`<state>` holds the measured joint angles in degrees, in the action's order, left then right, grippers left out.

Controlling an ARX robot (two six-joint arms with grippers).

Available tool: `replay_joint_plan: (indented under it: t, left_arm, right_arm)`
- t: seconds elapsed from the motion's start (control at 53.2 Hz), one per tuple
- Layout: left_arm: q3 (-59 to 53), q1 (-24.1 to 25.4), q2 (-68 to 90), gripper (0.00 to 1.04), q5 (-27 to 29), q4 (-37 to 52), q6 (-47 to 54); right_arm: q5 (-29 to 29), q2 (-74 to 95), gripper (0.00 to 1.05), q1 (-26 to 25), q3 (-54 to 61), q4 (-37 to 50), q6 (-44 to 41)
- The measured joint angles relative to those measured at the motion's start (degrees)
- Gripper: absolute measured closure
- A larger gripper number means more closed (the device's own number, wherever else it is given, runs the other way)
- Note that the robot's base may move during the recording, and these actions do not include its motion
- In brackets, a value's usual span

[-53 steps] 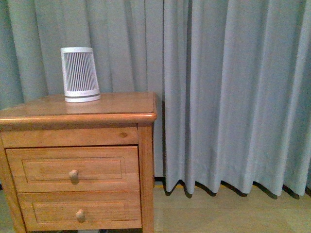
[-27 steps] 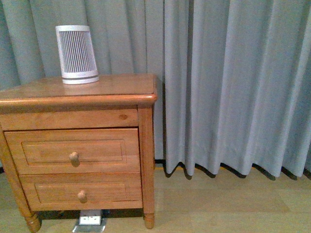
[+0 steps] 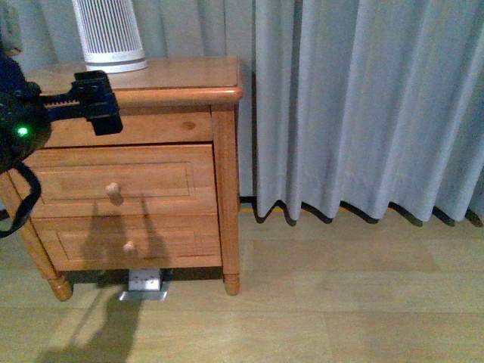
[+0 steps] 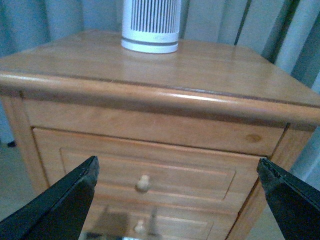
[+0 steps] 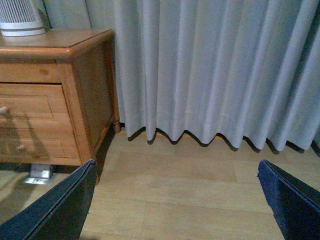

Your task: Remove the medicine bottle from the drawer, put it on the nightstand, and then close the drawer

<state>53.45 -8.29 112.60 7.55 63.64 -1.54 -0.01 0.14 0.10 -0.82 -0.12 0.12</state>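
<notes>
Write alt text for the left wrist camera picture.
An orange-brown wooden nightstand fills the view, its upper drawer shut and its round knob facing the camera. The left gripper hangs wide open before that drawer, touching nothing. A white ribbed cylinder stands at the back of the top, with grey curtain behind.

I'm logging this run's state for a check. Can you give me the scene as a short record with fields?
nightstand: at the left of the front view, beside the curtain
drawer: shut; knob untouched
lower drawer: shut
medicine bottle: not in view
on top: ribbed cylinder
left gripper: open, empty, facing the drawer front, short of the knob
right gripper: open, empty, facing the floor and curtain
</notes>
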Motion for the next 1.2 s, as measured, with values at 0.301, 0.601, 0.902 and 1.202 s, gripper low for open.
replay_joint_plan:
  t: [0.301, 0.601, 0.902, 1.202]
  left_arm:
    - [10.05, 0.81, 17.55, 0.07, -2.67, 1.99, 3.93]
    - [20.76, 3.39, 28.74, 0.07, -2.16, 0.22, 4.76]
    - [28.79, 4.79, 36.2, 0.07, -2.23, -1.16, 5.88]
    - [35.08, 5.73, 40.5, 0.07, -2.58, -3.04, 6.64]
  right_arm:
    - [0.0, 0.0, 0.07, 0.0, -0.02, 0.0, 0.0]
    - [0.0, 0.0, 0.07, 0.0, -0.02, 0.0, 0.0]
    - [0.0, 0.0, 0.07, 0.0, -0.02, 0.0, 0.02]
    - [0.0, 0.0, 0.07, 0.0, -0.02, 0.0, 0.0]
